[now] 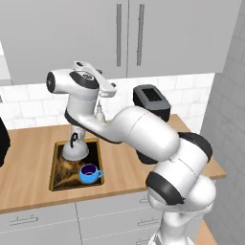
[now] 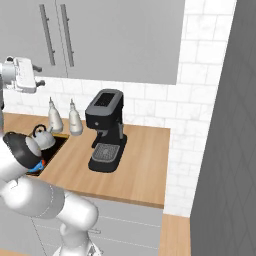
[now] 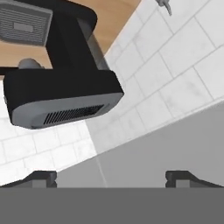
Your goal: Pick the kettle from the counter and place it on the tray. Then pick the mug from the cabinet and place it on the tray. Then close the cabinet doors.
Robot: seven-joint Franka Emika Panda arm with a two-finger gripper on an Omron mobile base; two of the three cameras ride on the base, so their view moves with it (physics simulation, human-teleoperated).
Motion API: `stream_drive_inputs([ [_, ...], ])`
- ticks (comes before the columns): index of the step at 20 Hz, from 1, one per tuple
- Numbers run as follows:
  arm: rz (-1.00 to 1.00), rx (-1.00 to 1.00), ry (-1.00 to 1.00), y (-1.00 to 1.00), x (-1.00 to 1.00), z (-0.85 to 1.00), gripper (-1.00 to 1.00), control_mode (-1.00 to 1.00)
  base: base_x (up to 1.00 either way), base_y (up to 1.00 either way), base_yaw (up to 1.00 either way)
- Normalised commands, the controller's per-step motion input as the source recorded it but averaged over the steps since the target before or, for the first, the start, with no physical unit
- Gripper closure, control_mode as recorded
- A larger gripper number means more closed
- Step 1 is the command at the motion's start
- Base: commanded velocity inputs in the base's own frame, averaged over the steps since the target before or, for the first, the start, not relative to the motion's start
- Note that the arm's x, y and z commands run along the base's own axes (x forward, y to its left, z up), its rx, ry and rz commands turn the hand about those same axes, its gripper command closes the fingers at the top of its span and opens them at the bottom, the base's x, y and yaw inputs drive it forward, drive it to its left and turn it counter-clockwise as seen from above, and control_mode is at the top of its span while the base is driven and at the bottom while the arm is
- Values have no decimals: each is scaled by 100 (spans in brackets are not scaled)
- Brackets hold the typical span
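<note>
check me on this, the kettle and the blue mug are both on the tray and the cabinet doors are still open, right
Not quite. The kettle and the blue mug do both sit on the tray, but the cabinet doors are shut, their two bar handles side by side. The left base view shows it.

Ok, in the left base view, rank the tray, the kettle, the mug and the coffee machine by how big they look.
1. Tray, largest.
2. Coffee machine, partly hidden behind the arm, so its rank is unsure.
3. Kettle.
4. Mug, smallest, though nearer the camera than the kettle.
</note>
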Motion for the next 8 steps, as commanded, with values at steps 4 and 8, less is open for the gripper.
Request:
stream_drive_inputs([
  [4,0,0,-3,-26,81,-16,-100,-100,0,0,0],
  [8,0,1,-1,-23,77,-10,-100,-100,0,0,0],
])
